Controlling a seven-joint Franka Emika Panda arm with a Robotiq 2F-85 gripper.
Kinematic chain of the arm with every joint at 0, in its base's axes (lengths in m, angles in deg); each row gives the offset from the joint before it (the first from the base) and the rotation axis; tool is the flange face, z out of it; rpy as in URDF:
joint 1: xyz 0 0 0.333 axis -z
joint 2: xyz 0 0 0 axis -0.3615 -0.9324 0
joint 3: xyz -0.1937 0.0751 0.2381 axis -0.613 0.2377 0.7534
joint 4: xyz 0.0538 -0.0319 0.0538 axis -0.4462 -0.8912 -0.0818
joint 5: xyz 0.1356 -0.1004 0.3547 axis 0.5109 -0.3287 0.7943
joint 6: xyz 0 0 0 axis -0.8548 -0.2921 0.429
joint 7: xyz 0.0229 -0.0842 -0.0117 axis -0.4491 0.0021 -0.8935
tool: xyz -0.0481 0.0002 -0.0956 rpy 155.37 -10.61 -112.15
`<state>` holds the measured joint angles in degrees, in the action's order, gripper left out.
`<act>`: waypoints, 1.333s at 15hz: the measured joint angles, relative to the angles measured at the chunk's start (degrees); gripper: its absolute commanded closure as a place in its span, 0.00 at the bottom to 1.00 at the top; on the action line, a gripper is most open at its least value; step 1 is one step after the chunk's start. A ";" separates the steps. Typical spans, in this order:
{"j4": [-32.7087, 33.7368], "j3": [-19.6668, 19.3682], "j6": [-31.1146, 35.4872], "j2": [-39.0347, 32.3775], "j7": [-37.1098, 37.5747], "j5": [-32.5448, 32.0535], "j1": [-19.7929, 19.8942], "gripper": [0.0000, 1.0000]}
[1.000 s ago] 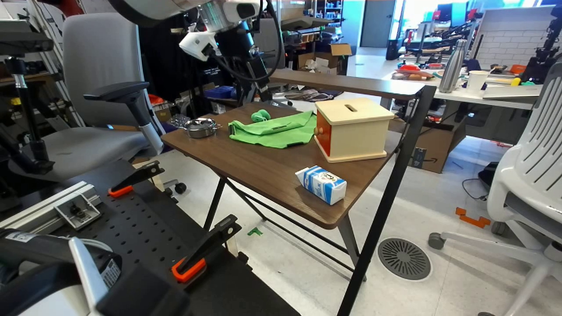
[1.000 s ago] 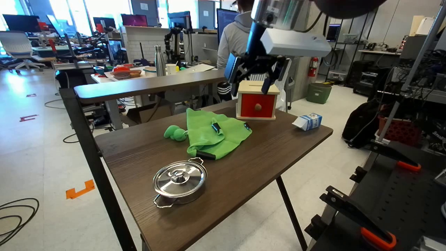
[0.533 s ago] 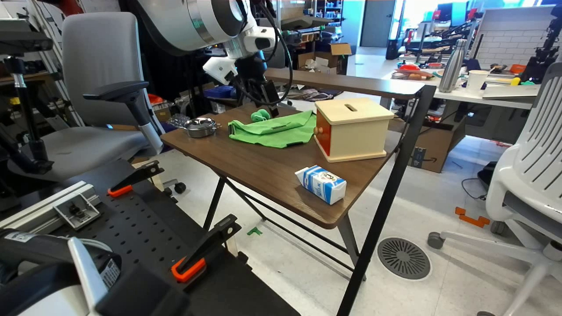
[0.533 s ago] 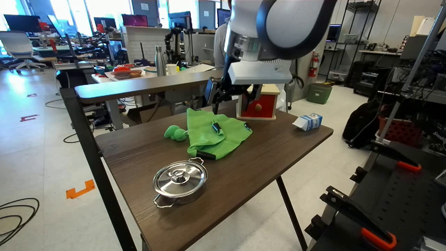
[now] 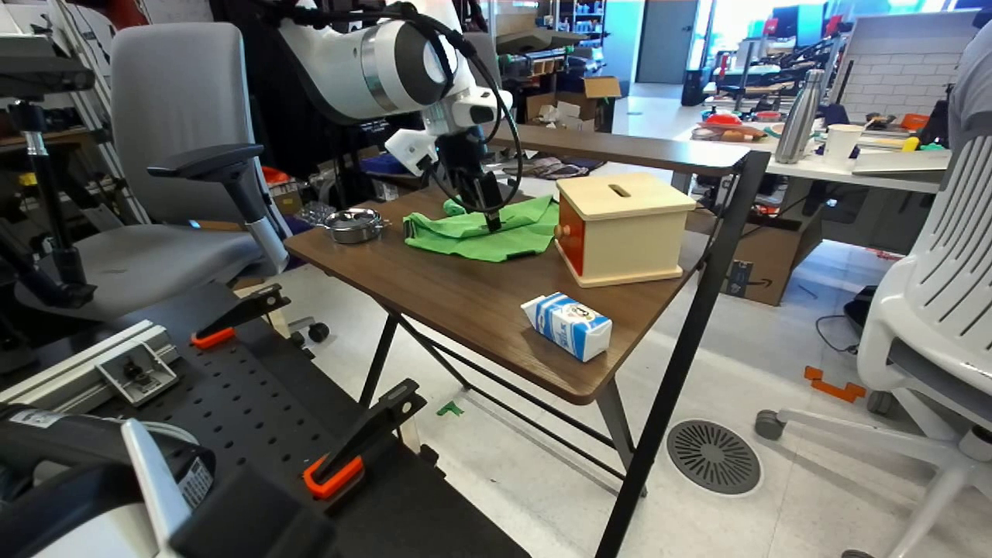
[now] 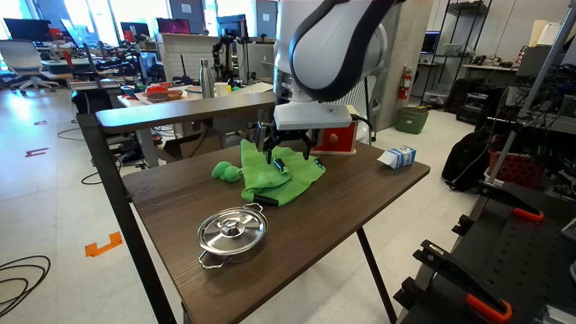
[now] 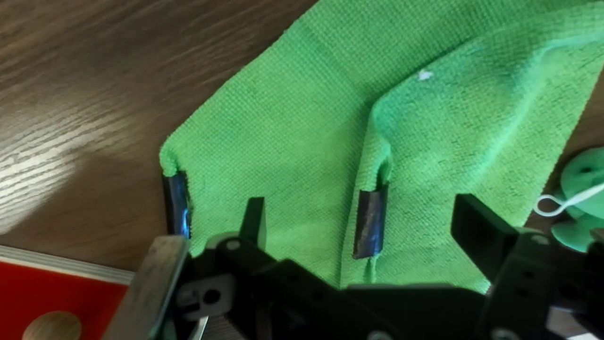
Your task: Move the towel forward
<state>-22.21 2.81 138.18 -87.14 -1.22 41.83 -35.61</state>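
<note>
The green towel lies partly folded on the brown table and shows in both exterior views (image 5: 465, 248) (image 6: 265, 181). Dark tabs sit on its edges. In the wrist view the towel (image 7: 292, 132) fills most of the picture, with a folded edge and its dark tab between the fingers. My gripper is open and empty over the towel, pointing down, in both exterior views (image 5: 494, 223) (image 6: 288, 159). In the wrist view the gripper (image 7: 361, 202) has its fingers wide apart on either side of the fold. The fingertips are close to the cloth; I cannot tell whether they touch it.
A wooden box with a red front (image 6: 338, 138) stands beside the towel, close to the gripper. A green toy (image 6: 227, 172) lies at the towel's other side. A lidded pot (image 6: 232, 236) and a milk carton (image 6: 398, 157) are on the table (image 6: 315, 216). A raised shelf (image 6: 193, 109) runs behind.
My gripper has come down from high above the table, near the box, to just over the towel, staying open. The towel and the other table objects have not moved.
</note>
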 measured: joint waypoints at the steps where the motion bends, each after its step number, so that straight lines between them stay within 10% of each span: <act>1: 1.05 -0.10 -1.36 -0.52 -0.56 0.42 0.00 0.00; 20: 11.82 0.17 -8.58 -7.97 -11.09 5.83 0.48 0.00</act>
<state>-10.39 2.98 129.60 -95.11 -12.30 47.66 -35.13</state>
